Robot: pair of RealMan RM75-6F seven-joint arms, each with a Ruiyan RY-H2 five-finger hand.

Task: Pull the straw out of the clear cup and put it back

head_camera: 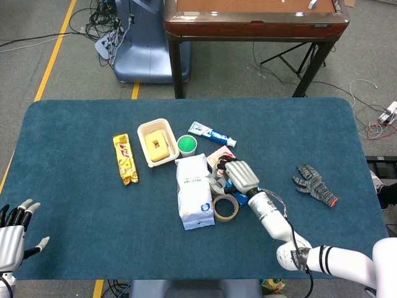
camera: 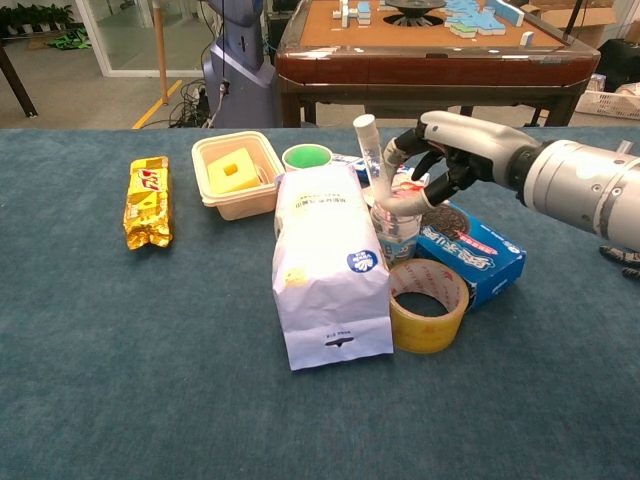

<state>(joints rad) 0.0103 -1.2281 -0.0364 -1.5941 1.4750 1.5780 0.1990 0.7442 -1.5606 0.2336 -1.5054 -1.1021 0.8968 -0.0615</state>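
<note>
white bag [camera: 328, 272] (blue logo), yellow tape [camera: 428, 305]
</note>
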